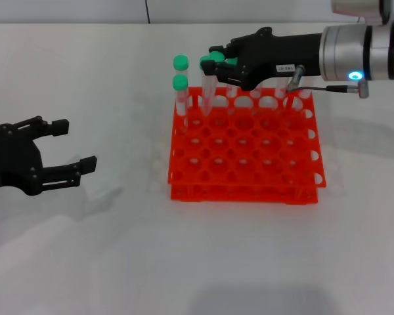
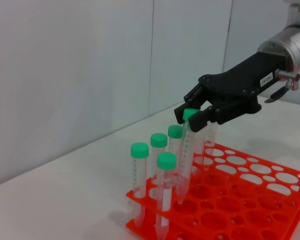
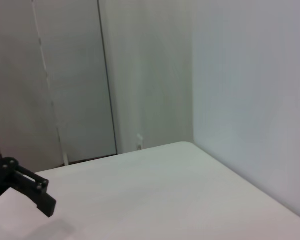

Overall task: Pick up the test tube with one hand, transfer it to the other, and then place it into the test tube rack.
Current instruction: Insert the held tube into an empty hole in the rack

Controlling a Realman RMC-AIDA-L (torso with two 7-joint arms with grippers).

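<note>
Right gripper (image 1: 215,60) pinching green-capped test tube (image 2: 185,155) by its cap, tube tilted into orange test tube rack (image 1: 249,180) at rack's 11 o'clock corner, left gripper (image 1: 72,146) spread at rack's 9 o'clock, well apart

A white table (image 1: 197,262) fills the work area. Its surface is matte and plain. Behind it stands a pale grey wall (image 2: 70,75) made of flat panels, with thin vertical seams (image 2: 153,55) between them. In the right wrist view, a dark vertical seam (image 3: 107,80) divides two wall panels.
</note>
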